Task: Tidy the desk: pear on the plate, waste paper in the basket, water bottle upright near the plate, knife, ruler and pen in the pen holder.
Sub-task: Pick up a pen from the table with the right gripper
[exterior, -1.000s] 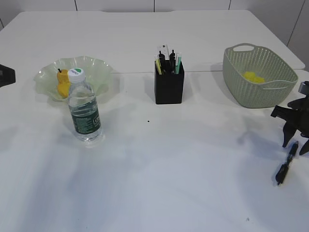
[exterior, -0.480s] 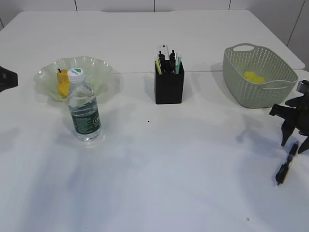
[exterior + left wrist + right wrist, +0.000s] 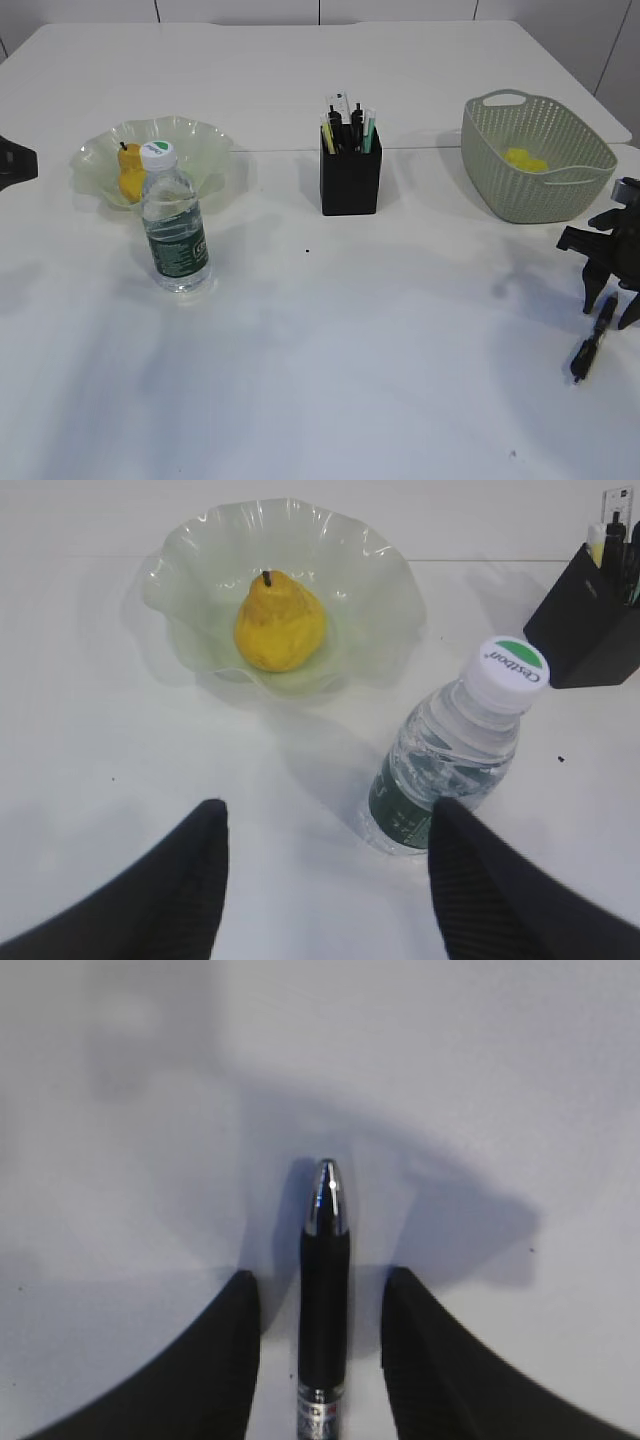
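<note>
I am looking at a white desk (image 3: 400,380) where most of the tidying looks finished. At the left of the exterior view, the yellow pear (image 3: 131,172) sits in the pale green scalloped plate (image 3: 205,140), and the water bottle (image 3: 175,222) stands upright just in front of that plate. In the middle, the black pen holder (image 3: 351,183) already has several thin items standing in it; I cannot tell from here which is the knife and which the ruler. At the upper right, the green woven basket (image 3: 560,190) has a yellow crumpled piece of waste paper (image 3: 525,159) inside. What is left, as I judge it, is the black pen (image 3: 594,339), which lies flat on the desk at the far right edge. My right gripper (image 3: 614,305) hangs over its upper end, and in the right wrist view the fingers (image 3: 215,1360) are spread to either side of the barrel without touching it. My left gripper (image 3: 325,860) is spread wide and empty, at the bottom of the left wrist view, near the bottle.
</note>
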Tool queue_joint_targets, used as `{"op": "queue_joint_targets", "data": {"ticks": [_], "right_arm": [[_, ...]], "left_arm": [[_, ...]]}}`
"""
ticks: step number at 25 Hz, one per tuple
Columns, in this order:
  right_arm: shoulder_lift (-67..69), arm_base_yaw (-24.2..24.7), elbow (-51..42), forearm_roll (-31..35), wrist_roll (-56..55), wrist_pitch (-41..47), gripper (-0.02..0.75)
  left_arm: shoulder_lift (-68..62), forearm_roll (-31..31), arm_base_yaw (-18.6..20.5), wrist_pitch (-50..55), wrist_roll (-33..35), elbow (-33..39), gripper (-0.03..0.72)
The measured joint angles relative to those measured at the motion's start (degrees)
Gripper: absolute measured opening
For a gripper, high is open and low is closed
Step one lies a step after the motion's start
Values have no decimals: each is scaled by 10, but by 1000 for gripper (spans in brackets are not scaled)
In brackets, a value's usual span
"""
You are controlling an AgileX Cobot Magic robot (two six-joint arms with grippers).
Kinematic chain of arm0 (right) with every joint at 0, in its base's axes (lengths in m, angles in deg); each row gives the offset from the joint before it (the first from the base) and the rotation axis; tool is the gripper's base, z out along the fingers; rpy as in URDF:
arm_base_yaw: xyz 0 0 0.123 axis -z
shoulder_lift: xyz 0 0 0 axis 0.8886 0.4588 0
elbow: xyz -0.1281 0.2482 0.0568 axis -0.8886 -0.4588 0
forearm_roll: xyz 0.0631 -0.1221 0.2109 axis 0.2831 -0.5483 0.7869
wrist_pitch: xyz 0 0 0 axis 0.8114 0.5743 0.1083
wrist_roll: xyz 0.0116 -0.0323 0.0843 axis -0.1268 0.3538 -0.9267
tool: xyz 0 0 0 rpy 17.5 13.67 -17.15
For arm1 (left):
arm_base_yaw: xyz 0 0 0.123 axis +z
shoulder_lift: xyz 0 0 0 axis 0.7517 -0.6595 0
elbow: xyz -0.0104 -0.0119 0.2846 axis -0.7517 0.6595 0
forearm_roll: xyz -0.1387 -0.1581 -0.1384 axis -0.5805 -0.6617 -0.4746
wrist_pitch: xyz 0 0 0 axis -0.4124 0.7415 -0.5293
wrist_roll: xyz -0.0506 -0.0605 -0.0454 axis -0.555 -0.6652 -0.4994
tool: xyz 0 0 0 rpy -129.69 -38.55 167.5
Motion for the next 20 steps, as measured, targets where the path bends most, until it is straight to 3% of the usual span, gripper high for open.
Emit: {"op": "queue_joint_targets", "data": {"ticks": [3, 11, 20], "right_arm": [[0, 0, 0, 0, 0, 0, 280], [0, 0, 0, 0, -1, 2, 87], [0, 0, 0, 18, 42, 7, 64]], "left_arm": [[0, 0, 0, -1, 0, 0, 447], [0, 0, 0, -2, 0, 0, 447], [0, 0, 0, -2, 0, 0, 447]]}}
